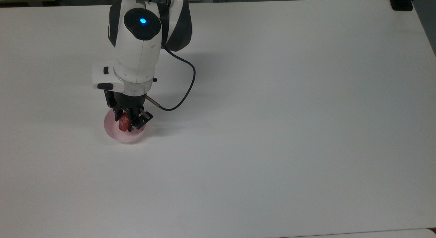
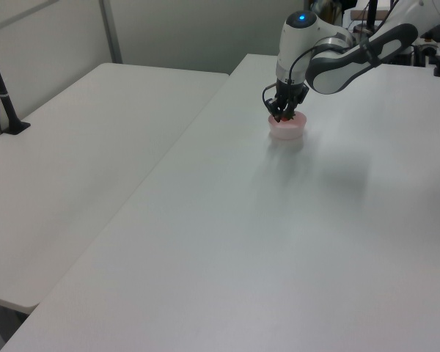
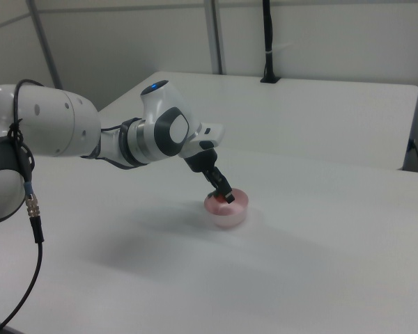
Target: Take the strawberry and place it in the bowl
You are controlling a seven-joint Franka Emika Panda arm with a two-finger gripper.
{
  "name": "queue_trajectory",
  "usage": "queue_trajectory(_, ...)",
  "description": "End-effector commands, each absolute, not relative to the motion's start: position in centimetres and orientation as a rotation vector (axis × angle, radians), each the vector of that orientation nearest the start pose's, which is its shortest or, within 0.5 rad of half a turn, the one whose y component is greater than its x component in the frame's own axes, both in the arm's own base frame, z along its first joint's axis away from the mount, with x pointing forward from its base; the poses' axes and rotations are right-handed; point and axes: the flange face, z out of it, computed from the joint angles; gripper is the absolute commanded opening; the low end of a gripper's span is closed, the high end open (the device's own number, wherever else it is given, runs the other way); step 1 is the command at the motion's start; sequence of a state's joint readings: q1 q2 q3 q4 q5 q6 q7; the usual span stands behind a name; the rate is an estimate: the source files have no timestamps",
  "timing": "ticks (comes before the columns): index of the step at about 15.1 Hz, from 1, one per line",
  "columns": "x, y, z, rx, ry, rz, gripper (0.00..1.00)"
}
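Observation:
The pale pink bowl point(image 1: 126, 138) stands on the white table point(image 1: 272, 129) in the top view's left half. My gripper point(image 1: 128, 124) points down into the bowl and is opening around the glossy red strawberry point(image 1: 123, 123), which hangs over the bowl's inside. The arm's wrist covers the bowl's far rim. In the left view the gripper point(image 2: 282, 116) dips into the bowl point(image 2: 287, 131) at the far end of the table. From the right view, the gripper point(image 3: 225, 197) reaches the bowl point(image 3: 229, 211) from the right view's left.
A black cable point(image 1: 185, 91) loops from the wrist to the top view's right of the bowl. A black mount point(image 1: 401, 2) sits at the table's far right corner. A second white table point(image 2: 73, 169) with a black post point(image 2: 3, 92) adjoins on the left view's left.

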State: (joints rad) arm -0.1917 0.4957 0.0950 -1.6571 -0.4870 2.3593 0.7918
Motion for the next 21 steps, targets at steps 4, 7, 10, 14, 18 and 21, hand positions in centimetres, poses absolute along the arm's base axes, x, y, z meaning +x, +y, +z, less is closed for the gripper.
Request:
queue_trajectory(4,68.4,-8.1,39.7,-3.217,1.063,-0.496,1.00)
queue_trajectory(7,68.1,-7.5,46.8,-3.158,1.146,-0.342,1.00)
queue_trajectory(10,65.8,-7.1,51.7,-3.127,1.129,-0.212,1.00)
queue_trajectory(14,61.8,-5.1,56.3,-3.066,1.122,-0.039,1.00)
queue_trajectory(18,57.6,-2.6,58.9,-3.057,0.998,-0.018,1.00)
queue_trajectory(21,55.4,0.0,59.1,-3.127,0.719,-0.009,1.00)
